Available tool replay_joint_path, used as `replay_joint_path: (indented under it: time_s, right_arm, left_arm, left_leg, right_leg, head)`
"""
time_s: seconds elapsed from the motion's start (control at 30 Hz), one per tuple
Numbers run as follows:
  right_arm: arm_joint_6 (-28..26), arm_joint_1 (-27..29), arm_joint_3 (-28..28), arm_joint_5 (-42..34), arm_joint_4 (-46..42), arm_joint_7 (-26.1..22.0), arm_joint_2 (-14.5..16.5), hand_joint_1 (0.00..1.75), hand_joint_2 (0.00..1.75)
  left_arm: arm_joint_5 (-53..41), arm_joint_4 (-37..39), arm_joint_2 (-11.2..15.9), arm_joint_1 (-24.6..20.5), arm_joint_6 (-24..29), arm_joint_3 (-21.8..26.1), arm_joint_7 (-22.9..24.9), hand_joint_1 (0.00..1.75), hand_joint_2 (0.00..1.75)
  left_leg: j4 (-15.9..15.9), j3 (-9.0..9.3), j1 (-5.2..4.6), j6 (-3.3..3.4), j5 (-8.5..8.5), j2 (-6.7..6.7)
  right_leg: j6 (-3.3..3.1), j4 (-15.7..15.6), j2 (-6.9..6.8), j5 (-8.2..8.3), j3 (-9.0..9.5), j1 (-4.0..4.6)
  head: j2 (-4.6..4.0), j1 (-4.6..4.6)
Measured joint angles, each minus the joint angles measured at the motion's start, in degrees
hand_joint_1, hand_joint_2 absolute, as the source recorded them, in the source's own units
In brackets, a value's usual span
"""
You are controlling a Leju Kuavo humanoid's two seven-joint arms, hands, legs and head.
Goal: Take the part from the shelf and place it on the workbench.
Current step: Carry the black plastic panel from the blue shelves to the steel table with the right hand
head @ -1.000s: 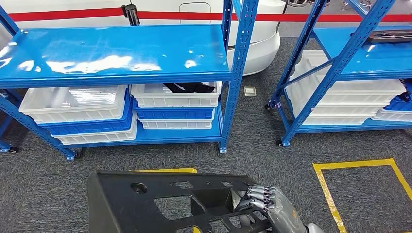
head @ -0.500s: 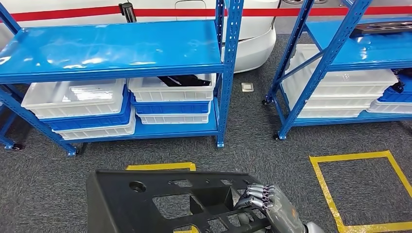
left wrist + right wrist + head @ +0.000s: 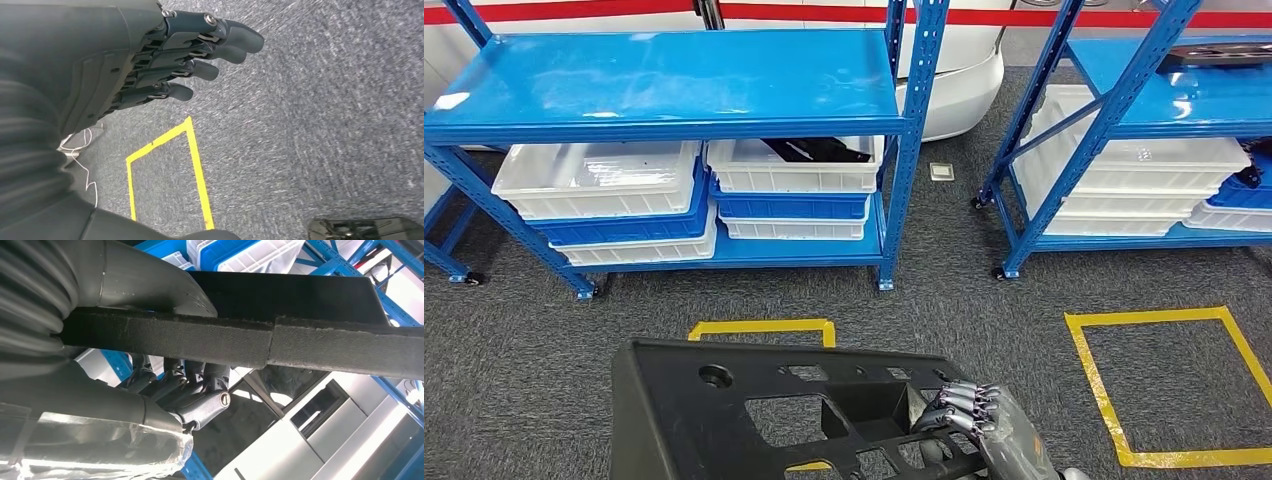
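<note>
1. Right hand (image 3: pixel 984 425) has its fingers (image 3: pixel 954 405) wrapped over the edge of the big black part (image 3: pixel 754 410), thumb clamped on the other face in the wrist view. The part's off the shelf (image 3: pixel 664 85) and carried low in front, sticking out well past the fingers on the far side.
2. Left hand (image 3: pixel 165 55) hangs over the carpet, fingers (image 3: pixel 220 47) straightish, close together, holding nothing. So it's a one-sided grip, and that long overhang could twist the part out.
3. No counter in sight, so walking jolts could make it slip.
4. The wide panel could clip the shelf posts (image 3: pixel 909 150) on a turn.
</note>
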Motion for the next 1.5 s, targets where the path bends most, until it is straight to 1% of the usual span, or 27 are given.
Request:
replay_joint_path:
  time_s: [0.03, 0.1, 0.17, 0.23, 0.27, 0.33, 0.4, 0.43, 0.5, 0.57, 0.63, 0.73, 0.8, 0.87, 0.93, 1.0, 1.03, 1.07, 1.13, 1.17, 1.23, 1.27, 1.3, 1.4, 1.43, 1.47, 1.5]
  right_arm:
    - [0.01, -0.14, 0.01, 0.04, -0.02, 0.02, -0.02, 1.75, 1.75]
    - [0.17, -0.48, 0.05, -0.02, -0.08, 0.04, -0.09, 1.75, 1.75]
    - [0.39, -0.75, 0.10, -0.26, -0.11, 0.03, -0.21, 1.75, 1.75]
    - [0.54, -0.85, 0.11, -0.56, -0.13, 0.02, -0.34, 1.75, 1.75]
    - [0.58, -0.85, 0.11, -0.68, -0.13, 0.02, -0.40, 1.75, 1.75]
    - [0.61, -0.76, 0.15, -0.81, -0.13, 0.02, -0.42, 1.75, 1.75]
    - [0.61, -0.54, 0.20, -0.86, -0.13, -0.01, -0.42, 1.75, 1.75]
    - [0.61, -0.43, 0.22, -0.89, -0.12, -0.06, -0.43, 1.75, 1.75]
    - [0.61, -0.32, 0.27, -0.97, -0.07, -0.20, -0.45, 1.75, 1.75]
    - [0.61, -0.32, 0.33, -1.04, -0.03, -0.32, -0.48, 1.75, 1.75]
    - [0.62, -0.46, 0.43, -1.13, 0.03, -0.42, -0.50, 1.75, 1.75]
    - [0.65, -0.81, 0.56, -1.30, 0.20, -0.61, -0.61, 1.75, 1.75]
    - [0.82, -0.95, 0.62, -1.55, 0.41, -0.77, -0.76, 1.75, 1.75]
    - [1.16, -1.30, 0.70, -2.06, 0.84, -1.11, -0.91, 1.75, 1.75]
    - [1.54, -1.87, 0.74, -2.56, 1.42, -1.44, -1.01, 1.75, 1.75]
    - [1.76, -2.42, 0.74, -2.83, 2.03, -1.56, -1.08, 1.75, 1.75]
    - [1.80, -2.65, 0.74, -2.89, 2.29, -1.58, -1.13, 1.75, 1.75]
    - [1.81, -2.87, 0.74, -2.92, 2.48, -1.59, -1.17, 1.75, 1.75]
    - [1.81, -3.29, 0.75, -2.95, 2.68, -1.62, -1.26, 1.75, 1.75]
    - [1.81, -3.47, 0.75, -2.98, 2.73, -1.64, -1.28, 1.75, 1.75]
    - [1.81, -3.66, 0.76, -3.04, 2.86, -1.68, -1.29, 1.75, 1.75]
    - [1.88, -3.71, 0.77, -3.10, 2.92, -1.69, -1.29, 1.75, 1.75]
    - [1.99, -3.73, 0.78, -3.21, 3.02, -1.68, -1.28, 1.75, 1.75]
    - [2.32, -3.75, 0.78, -3.63, 3.36, -1.62, -1.26, 1.75, 1.75]
    - [2.33, -3.74, 0.78, -3.69, 3.49, -1.61, -1.25, 1.75, 1.75]
    - [2.32, -3.74, 0.79, -3.71, 3.64, -1.61, -1.24, 1.75, 1.75]
    - [2.32, -3.74, 0.80, -3.68, 3.81, -1.62, -1.23, 1.75, 1.75]
  left_arm:
    - [0.08, 0.00, 0.00, -0.01, 0.00, 0.00, 0.05, 0.00, 1.75]
    - [0.37, -0.02, 0.02, -0.04, 0.03, 0.02, 0.15, 0.00, 1.75]
    - [0.78, -0.04, 0.02, -0.04, 0.11, 0.03, 0.25, 0.00, 1.75]
    - [1.08, -0.03, 0.01, 0.05, 0.25, 0.08, 0.39, 0.00, 1.75]
    - [1.17, -0.03, 0.02, 0.10, 0.33, 0.11, 0.50, 0.00, 1.75]
    - [1.21, -0.02, 0.04, 0.14, 0.52, 0.15, 0.79, 0.00, 1.75]
    - [1.23, -0.02, 0.05, 0.14, 0.80, 0.20, 1.07, 0.00, 1.75]
    - [1.25, -0.02, 0.07, 0.15, 0.95, 0.26, 1.14, 0.00, 1.75]
    - [1.28, -0.02, 0.08, 0.14, 1.14, 0.40, 1.20, 0.00, 1.75]
    - [1.28, -0.02, 0.03, 0.04, 1.20, 0.46, 1.21, 0.00, 1.75]
    - [1.28, -0.02, -0.05, -0.04, 1.31, 0.50, 1.15, 0.00, 1.75]
    - [1.29, -0.02, -0.10, -0.01, 1.53, 0.62, 0.99, 0.00, 1.75]
    - [1.46, -0.03, -0.10, -0.06, 1.58, 0.71, 0.90, 0.00, 1.75]
    - [1.82, -0.04, -0.05, -0.06, 1.66, 0.87, 0.85, 0.00, 1.75]
    - [2.15, -0.03, -0.02, -0.02, 1.76, 1.17, 0.75, 0.00, 1.75]
    - [2.32, -0.02, -0.03, -0.01, 1.81, 1.45, 0.62, 0.00, 1.75]
    - [2.36, -0.02, -0.04, 0.00, 1.83, 1.55, 0.57, 0.00, 1.75]
    - [2.38, -0.02, -0.14, 0.00, 1.86, 1.60, 0.55, 0.00, 1.75]
    - [2.40, -0.02, -0.30, 0.03, 1.93, 1.69, 0.50, 0.00, 1.75]
    - [2.40, -0.02, -0.37, 0.05, 1.96, 1.73, 0.49, 0.00, 1.75]
    - [2.40, -0.02, -0.35, 0.19, 1.97, 1.81, 0.47, 0.00, 1.75]
    - [2.44, -0.02, -0.32, 0.30, 1.97, 1.85, 0.47, 0.00, 1.75]
    - [2.55, -0.02, -0.29, 0.43, 1.97, 1.90, 0.46, 0.00, 1.75]
    - [2.92, -0.01, -0.18, 0.70, 1.95, 2.11, 0.37, 0.00, 1.75]
    - [2.95, 0.00, -0.09, 0.73, 1.94, 2.21, 0.34, 0.00, 1.75]
    - [2.97, 0.00, 0.03, 0.74, 1.92, 2.28, 0.32, 0.00, 1.75]
    - [3.05, 0.00, 0.16, 0.74, 1.90, 2.36, 0.32, 0.00, 1.75]
  left_leg:
    - [0.17, -0.43, 0.06, -0.34, 0.31, 0.00]
    - [0.45, -1.12, 0.07, -1.23, 0.97, -0.07]
    - [0.46, -1.35, 0.03, -2.04, 1.71, -0.20]
    - [0.79, -1.75, 0.28, -2.62, 1.58, -0.37]
    - [1.74, -2.27, 0.44, -2.80, 0.21, -0.45]
    - [6.50, -3.88, 0.63, -3.02, -4.99, -0.57]
    - [13.31, -5.23, 0.65, -3.29, -9.57, -0.60]
    - [15.59, -5.18, 0.66, -3.40, -10.30, -0.61]
    - [14.77, -2.64, 0.71, -3.40, -8.33, -0.60]
    - [7.42, 3.02, 0.79, -3.42, -6.24, -0.77]
    - [1.62, 6.63, 0.57, -3.01, -6.25, -1.26]
    - [0.57, 5.75, -0.07, -1.37, -5.56, -1.37]
    - [0.37, 4.17, -0.36, 0.01, -3.86, -1.00]
    - [0.34, 2.05, -0.68, 0.84, -2.03, -0.67]
    - [0.42, -0.08, -1.02, 1.11, -0.35, -0.40]
    - [0.49, -2.20, -1.49, 1.17, 1.44, -0.25]
    - [0.51, -3.18, -1.75, 1.18, 2.34, -0.23]
    - [0.53, -4.05, -1.95, 1.14, 3.19, -0.24]
    - [0.43, -5.06, -2.19, 0.82, 4.71, -0.24]
    - [0.27, -5.24, -2.10, 0.53, 5.41, -0.20]
    - [-0.19, -5.39, -1.83, -0.19, 6.66, -0.18]
    - [0.05, -5.66, -1.64, -0.55, 6.25, -0.27]
    - [1.09, -6.06, -1.48, -0.91, 4.47, -0.39]
    - [9.91, -7.49, -0.73, -2.21, -5.17, -0.63]
    - [13.32, -7.63, -0.41, -2.74, -6.59, -0.65]
    - [15.76, -7.33, -0.06, -3.25, -6.26, -0.63]
    - [16.73, -6.36, 0.33, -3.76, -4.62, -0.62]
  right_leg:
    - [0.49, -4.57, -0.01, 0.74, 3.09, -0.21]
    - [0.59, -11.15, 0.29, 1.98, 7.44, 0.15]
    - [-0.07, -12.01, 0.64, 2.45, 7.66, 0.91]
    - [-1.12, -12.19, 0.52, 3.19, 6.84, 0.56]
    - [-1.91, -12.28, 0.41, 3.75, 6.42, 0.35]
    - [-3.18, -12.35, 0.19, 5.03, 5.42, 0.13]
    - [-3.56, -12.20, 0.09, 6.30, 3.86, 0.37]
    - [-3.48, -12.08, 0.07, 6.93, 2.97, 0.46]
    - [-3.09, -11.89, 0.07, 8.10, 1.33, 0.48]
    - [-2.43, -11.62, 0.11, 9.23, -0.06, 0.56]
    - [-1.54, -11.49, 0.11, 10.23, -0.62, 0.82]
    - [-0.17, -12.02, 0.08, 11.74, -0.79, 1.04]
    - [-0.33, -10.13, 0.10, 9.34, -2.21, 0.87]
    - [-1.35, -3.84, 0.09, 3.32, -4.39, 0.65]
    - [-1.31, 3.33, 0.10, -0.29, -5.31, 0.64]
    - [-0.35, 5.37, 0.10, 0.89, -3.18, 0.84]
    - [-0.14, 3.42, 0.10, 2.12, -0.67, 1.05]
    - [-0.45, -0.46, 0.10, 2.61, 2.75, 1.40]
    - [-1.67, -9.65, -0.01, 1.37, 9.19, 2.10]
    - [-2.18, -12.64, -0.04, 0.56, 10.87, 2.40]
    - [-2.66, -14.36, -0.06, 0.95, 10.92, 2.26]
    - [-2.99, -14.60, -0.16, 1.68, 10.58, 1.94]
    - [-3.46, -14.82, -0.26, 2.54, 10.09, 1.51]
    - [-4.19, -14.92, -0.47, 5.02, 7.72, 1.00]
    - [-4.01, -14.83, -0.50, 5.80, 6.84, 0.94]
    - [-3.70, -14.61, -0.53, 6.55, 5.84, 0.79]
    - [-3.30, -14.21, -0.55, 7.25, 4.72, 0.57]
  head:
    - [0.00, 0.02]
    - [0.00, -0.07]
    - [0.00, -0.23]
    - [0.00, -0.41]
    - [0.00, -0.54]
    - [0.00, -0.84]
    - [0.00, -0.96]
    - [0.00, -0.97]
    - [0.00, -1.12]
    - [0.00, -1.28]
    - [0.00, -1.08]
    - [0.00, -0.83]
    - [0.00, -0.70]
    - [0.00, -0.53]
    - [0.00, -0.41]
    - [0.00, -0.39]
    - [0.01, -0.39]
    - [0.01, -0.43]
    - [0.01, -0.48]
    - [0.00, -0.49]
    - [0.00, -0.51]
    - [0.00, -0.49]
    - [0.00, -0.56]
    - [0.01, -0.76]
    - [0.00, -0.77]
    - [0.00, -0.78]
    - [0.01, -0.80]
